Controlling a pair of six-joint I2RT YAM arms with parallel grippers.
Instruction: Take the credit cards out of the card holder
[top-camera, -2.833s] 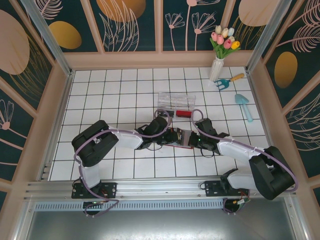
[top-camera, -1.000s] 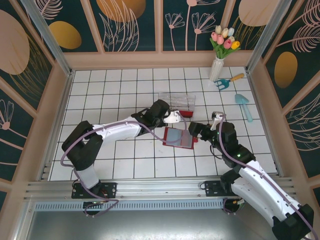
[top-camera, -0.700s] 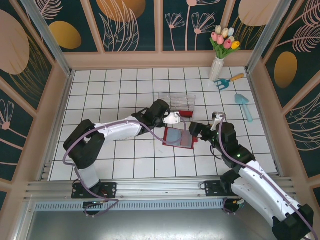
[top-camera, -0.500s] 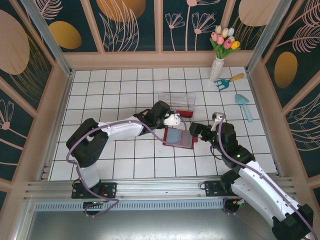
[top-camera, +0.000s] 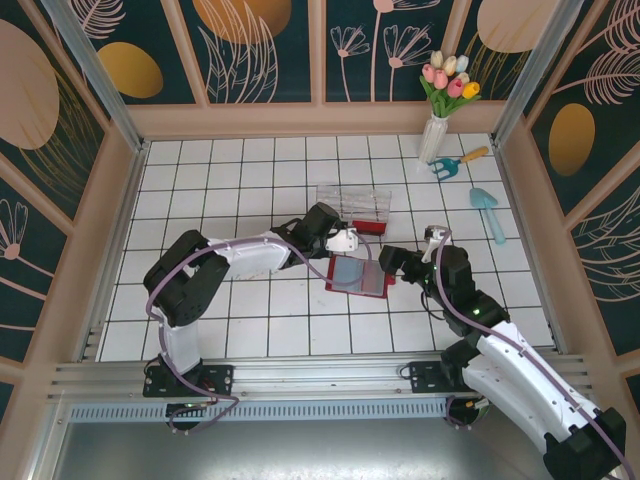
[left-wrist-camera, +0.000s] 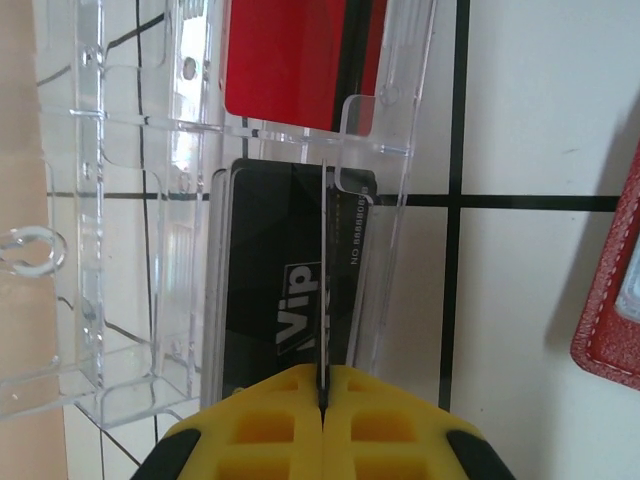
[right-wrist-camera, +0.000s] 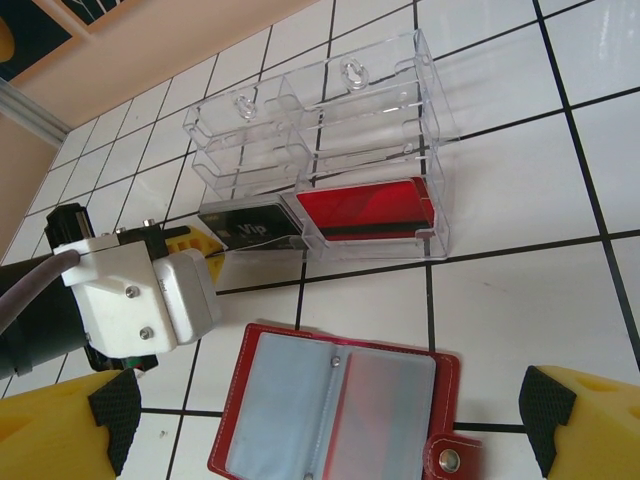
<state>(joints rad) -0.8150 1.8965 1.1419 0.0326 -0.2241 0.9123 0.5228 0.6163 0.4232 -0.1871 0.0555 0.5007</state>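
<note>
While the left gripper (left-wrist-camera: 323, 388) pinches a card (left-wrist-camera: 323, 250) tight, seen edge-on over the clear box (right-wrist-camera: 390, 110), the right gripper (right-wrist-camera: 330, 420) hangs wide, nothing in it, above the holder (right-wrist-camera: 290, 410). Holder lies open flat on the tiles (right-wrist-camera: 500, 290), just near side of the box, sleeves (right-wrist-camera: 385, 400) up, tab (right-wrist-camera: 450, 460) at the middle of its right edge. Can't tell if the sleeves have more cards in them. Box already has a black card (left-wrist-camera: 270, 300) and a red card (right-wrist-camera: 370, 208). Handling guess: cards are light, stiff, slick and thin, so pinch a short edge across the faces and pull along the sleeve. Holder is light and floppy and likely drags with the card; pin its red border.
</note>
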